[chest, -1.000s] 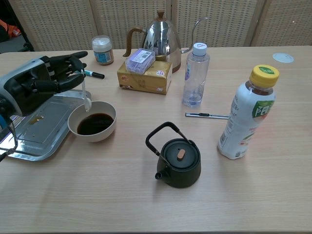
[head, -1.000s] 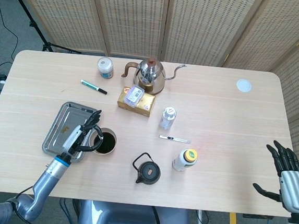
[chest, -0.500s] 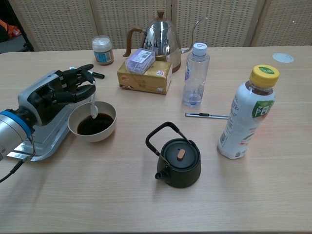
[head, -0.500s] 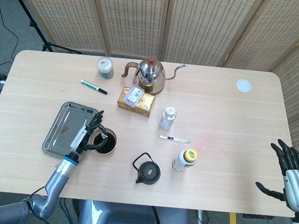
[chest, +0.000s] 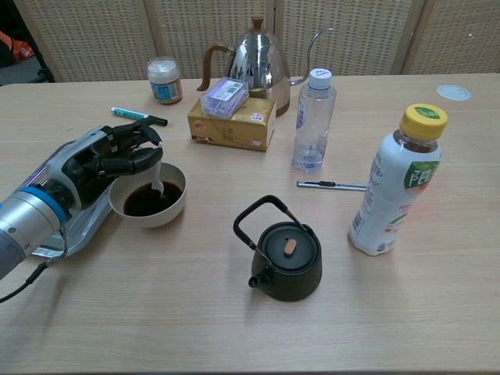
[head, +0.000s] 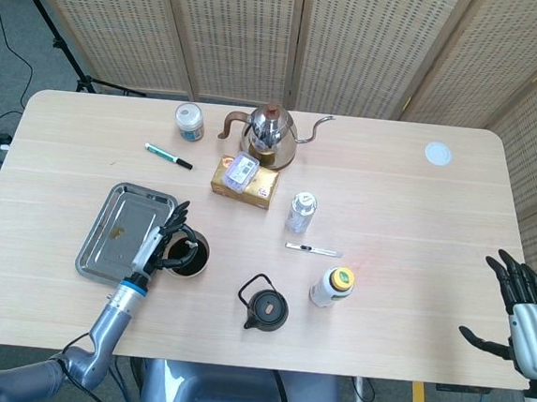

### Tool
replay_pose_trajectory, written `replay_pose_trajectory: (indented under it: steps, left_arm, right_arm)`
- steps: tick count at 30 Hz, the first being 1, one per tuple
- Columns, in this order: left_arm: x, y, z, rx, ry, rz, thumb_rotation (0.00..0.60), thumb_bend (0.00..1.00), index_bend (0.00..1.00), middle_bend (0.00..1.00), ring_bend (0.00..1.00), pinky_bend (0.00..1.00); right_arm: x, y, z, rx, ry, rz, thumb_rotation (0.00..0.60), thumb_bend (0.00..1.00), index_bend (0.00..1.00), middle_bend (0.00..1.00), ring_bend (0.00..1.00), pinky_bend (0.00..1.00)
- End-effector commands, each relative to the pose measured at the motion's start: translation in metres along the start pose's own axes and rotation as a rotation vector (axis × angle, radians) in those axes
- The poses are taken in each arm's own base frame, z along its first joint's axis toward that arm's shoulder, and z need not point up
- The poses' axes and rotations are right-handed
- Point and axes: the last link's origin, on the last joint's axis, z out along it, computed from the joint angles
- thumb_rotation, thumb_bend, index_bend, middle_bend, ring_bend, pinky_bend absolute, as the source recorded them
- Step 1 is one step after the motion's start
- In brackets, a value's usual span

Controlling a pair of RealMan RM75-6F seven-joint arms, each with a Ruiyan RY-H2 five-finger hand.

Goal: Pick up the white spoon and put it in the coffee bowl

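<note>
The desk point(head: 391, 202) is long and made of pale wood, and it fills most of the head view. A screen point(head: 264, 31) stands behind it at the top of the frame.

A metal tray point(head: 116, 221) lies at the middle left of the head view. Just to its right sits the bowl point(chest: 148, 211) with dark coffee inside.

The left hand point(chest: 105, 160) is at the left of the chest view, over the tray's edge and the bowl's rim. Its fingers point(chest: 141, 152) are pinched on the spoon point(chest: 157, 181). The spoon hangs straight down, and its tip is inside the bowl, at the coffee. The tip touches the coffee.

The right hand point(head: 522, 313) is at the lower right of the head view, over the front right corner of the desk. Its fingers are spread apart and hold nothing.

A shiny kettle point(head: 269, 135) stands at the top middle. Below it lies a yellow box point(head: 244, 182). A small black teapot point(chest: 287, 258) sits at the lower middle, to the right of the bowl. A juice bottle point(chest: 398, 187) with a yellow cap stands at the right of the chest view. A clear bottle point(chest: 314, 121) stands near the box. A jar point(head: 189, 121) is at the upper left, and a marker point(head: 169, 156) lies below it. A thin pen point(head: 313, 250) lies between the two bottles.
</note>
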Motion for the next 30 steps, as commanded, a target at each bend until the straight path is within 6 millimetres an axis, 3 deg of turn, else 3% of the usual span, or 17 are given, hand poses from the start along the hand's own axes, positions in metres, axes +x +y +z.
replay_pose_trajectory:
  steps: [1,19,30]
  left_arm:
    - [-0.002,-0.002,0.0,0.0,-0.003,0.004,0.6,0.46,0.71,0.0,0.0,0.0]
    - [-0.022,-0.005,-0.013,-0.035,-0.058,0.057,0.6,0.47,0.71,0.0,0.0,0.0]
    - [-0.008,-0.002,-0.024,-0.029,-0.039,0.024,0.6,0.47,0.71,0.0,0.0,0.0]
  right_arm:
    - [0.0,0.0,0.0,-0.001,-0.001,0.001,0.6,0.0,0.04,0.0,0.0,0.0]
    - [0.0,0.0,0.0,0.003,-0.002,0.004,0.6,0.0,0.04,0.0,0.0,0.0]
    - [-0.001,-0.001,-0.001,0.007,-0.006,0.002,0.6,0.0,0.04,0.0,0.0,0.0]
